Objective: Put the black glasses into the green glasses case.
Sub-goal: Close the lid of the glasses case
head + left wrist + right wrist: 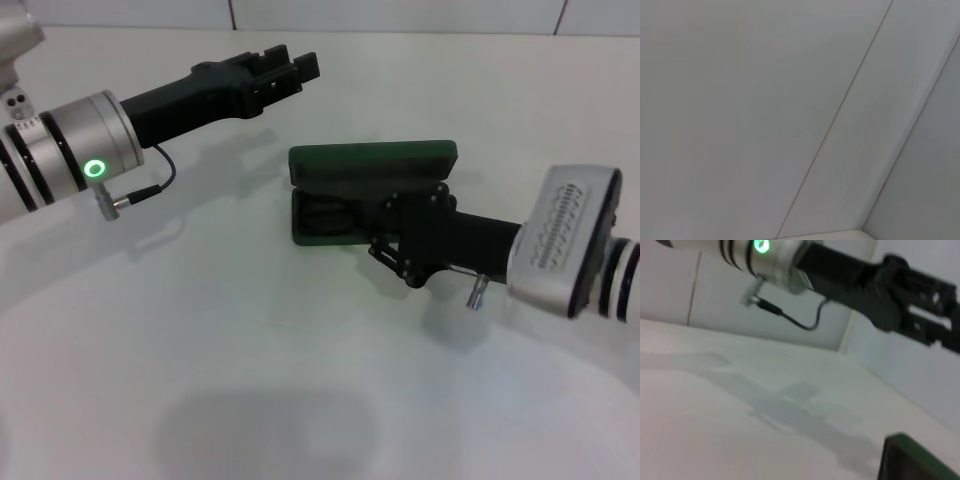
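The green glasses case (372, 160) lies open in the middle of the table, its lid raised at the back. A corner of it shows in the right wrist view (912, 462). Thin dark shapes in its tray look like the black glasses (335, 214), partly hidden by my right gripper (392, 218), which reaches low into the right part of the tray. My left gripper (292, 66) hangs open and empty in the air, behind and to the left of the case. It also shows in the right wrist view (935, 322).
The white table (200, 350) spreads in front and to the left of the case. A white panelled wall (790, 100) stands behind. A thin cable (150, 185) hangs from my left wrist.
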`<state>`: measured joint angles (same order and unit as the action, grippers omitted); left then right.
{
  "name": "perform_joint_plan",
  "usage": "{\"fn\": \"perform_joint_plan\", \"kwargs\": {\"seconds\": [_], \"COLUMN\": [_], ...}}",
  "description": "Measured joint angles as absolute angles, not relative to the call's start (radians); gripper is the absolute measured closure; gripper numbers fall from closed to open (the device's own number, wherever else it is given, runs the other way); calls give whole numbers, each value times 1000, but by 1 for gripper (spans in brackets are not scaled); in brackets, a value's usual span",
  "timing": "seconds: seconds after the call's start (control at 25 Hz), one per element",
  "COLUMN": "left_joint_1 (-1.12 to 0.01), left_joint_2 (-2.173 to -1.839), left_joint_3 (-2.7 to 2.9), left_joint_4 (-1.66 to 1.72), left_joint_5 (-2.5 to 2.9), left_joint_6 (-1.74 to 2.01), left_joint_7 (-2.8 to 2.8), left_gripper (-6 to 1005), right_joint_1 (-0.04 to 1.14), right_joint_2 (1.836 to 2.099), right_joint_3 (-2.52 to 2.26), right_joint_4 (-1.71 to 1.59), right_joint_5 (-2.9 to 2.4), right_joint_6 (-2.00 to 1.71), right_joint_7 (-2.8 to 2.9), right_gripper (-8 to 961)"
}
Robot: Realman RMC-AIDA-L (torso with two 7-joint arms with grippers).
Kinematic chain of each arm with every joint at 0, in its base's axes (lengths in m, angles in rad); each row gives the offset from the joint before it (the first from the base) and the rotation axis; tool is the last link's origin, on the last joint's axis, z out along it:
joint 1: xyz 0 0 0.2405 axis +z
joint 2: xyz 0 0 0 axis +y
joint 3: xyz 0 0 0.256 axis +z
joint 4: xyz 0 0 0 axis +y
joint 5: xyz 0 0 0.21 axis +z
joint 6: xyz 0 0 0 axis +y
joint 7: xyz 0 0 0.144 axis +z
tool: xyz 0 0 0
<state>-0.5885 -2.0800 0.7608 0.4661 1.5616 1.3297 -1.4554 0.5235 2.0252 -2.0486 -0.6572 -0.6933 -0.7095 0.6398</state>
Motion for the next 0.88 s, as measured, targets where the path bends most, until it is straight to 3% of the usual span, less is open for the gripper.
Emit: {"fn": "perform_joint_plan", "kwargs": {"seconds": [0.16, 0.56, 0.88], "left_joint_1": [-589, -597, -645], "left_joint_2": [-2082, -2081, -2072], "left_joint_3": [761, 767, 810], "left_joint_4": [466, 464, 474], "left_joint_5": [1562, 1565, 1634], "left_joint_6": [1329, 1309, 1189], "left_joint_7": [-1456, -1459, -1555], "left_gripper": [420, 421, 421], "right_joint_1": [563, 522, 484], "right_joint_2": [2026, 2022, 1965], "right_joint_3": [-2044, -1992, -1897], "right_joint_4": [-600, -611, -587], "right_joint_5": [-689, -690, -782], "right_joint_6": [-704, -698, -1084], "right_joint_7": [694, 692, 696], "right_gripper": [705, 706, 697]}}
